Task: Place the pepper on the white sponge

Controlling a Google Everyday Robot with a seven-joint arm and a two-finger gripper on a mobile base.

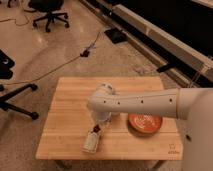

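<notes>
Over the table's near-left, the gripper (100, 126), grip state unclear, should lower the pepper (96, 131) squarely onto the white sponge (91, 143).

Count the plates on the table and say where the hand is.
1: the plate sits at the table's right, front half. The arm may hide others. The hand hangs over the sponge, front centre.

I see the small off-white rectangular sponge (91, 144) near the table's front edge, the slim dark red chili pepper (96, 130) at its far end, below the gripper (101, 122).
</notes>
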